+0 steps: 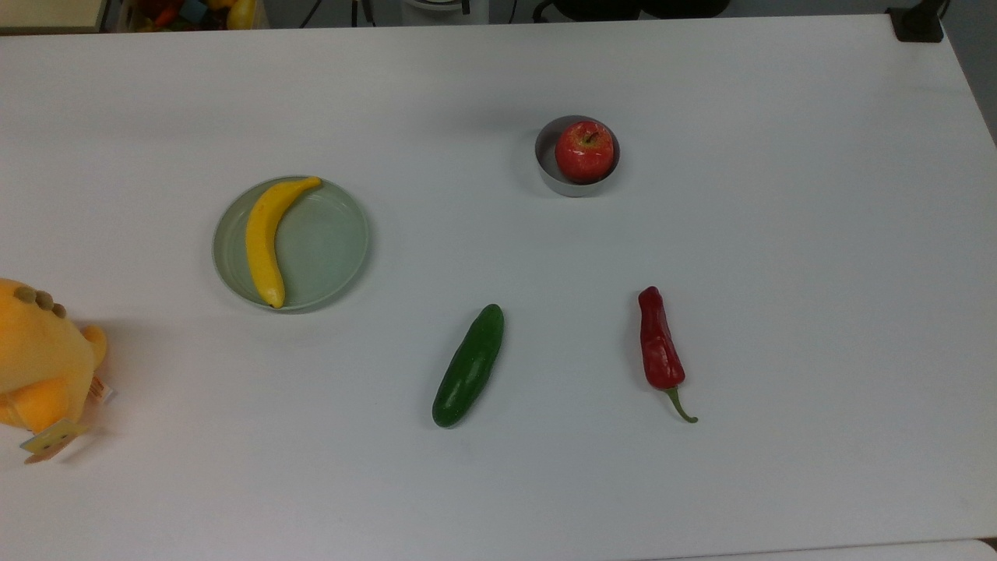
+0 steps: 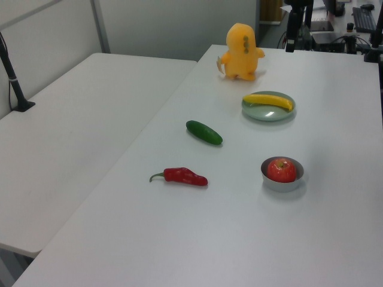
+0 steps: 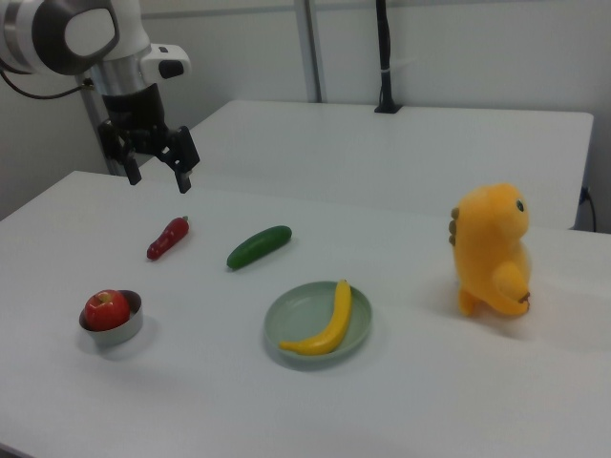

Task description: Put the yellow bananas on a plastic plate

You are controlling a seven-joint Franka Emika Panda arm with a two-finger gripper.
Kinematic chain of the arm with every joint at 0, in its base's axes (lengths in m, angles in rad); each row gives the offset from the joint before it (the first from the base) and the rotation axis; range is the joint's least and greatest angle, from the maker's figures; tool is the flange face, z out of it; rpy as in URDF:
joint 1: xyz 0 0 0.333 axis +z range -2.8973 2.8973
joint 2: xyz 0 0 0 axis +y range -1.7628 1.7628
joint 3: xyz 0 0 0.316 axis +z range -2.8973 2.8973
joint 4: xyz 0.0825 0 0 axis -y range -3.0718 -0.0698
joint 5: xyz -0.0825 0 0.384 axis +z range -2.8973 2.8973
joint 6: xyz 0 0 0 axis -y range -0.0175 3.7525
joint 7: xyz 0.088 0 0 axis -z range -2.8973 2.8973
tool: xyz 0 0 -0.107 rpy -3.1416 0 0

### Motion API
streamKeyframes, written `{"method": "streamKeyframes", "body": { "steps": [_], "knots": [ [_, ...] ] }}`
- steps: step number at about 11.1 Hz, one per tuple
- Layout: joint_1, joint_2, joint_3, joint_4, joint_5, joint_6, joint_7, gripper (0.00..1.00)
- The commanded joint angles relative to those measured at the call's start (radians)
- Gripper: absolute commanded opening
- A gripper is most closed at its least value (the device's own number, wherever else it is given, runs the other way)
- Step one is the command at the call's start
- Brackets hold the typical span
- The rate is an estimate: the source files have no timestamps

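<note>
The yellow banana (image 1: 265,238) lay on the mint-green plastic plate (image 1: 327,249), toward the bench's (image 1: 779,234) edge at the top view's left, short of the orange plush toy (image 1: 39,366). The hand (image 3: 158,176) hung in the air with fingers spread, gripping nothing.

banana (image 1: 263,241): lies on the plastic plate (image 1: 327,245), toward the top view's left
apple (image 1: 583,151): inside the small metal bowl (image 1: 547,171)
cucumber (image 1: 469,365), red chili pepper (image 1: 659,347): on the tabletop (image 1: 779,234), apart
</note>
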Motion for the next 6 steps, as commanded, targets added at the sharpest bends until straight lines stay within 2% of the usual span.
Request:
{"method": "streamKeyframes", "body": {
  "steps": [1,6],
  "knots": [
    [0.001,-0.009,-0.007,-0.016,0.016,0.054,-0.035,1.00],
    [0.001,-0.008,-0.007,-0.018,0.018,0.091,-0.022,1.00]
  ]
}}
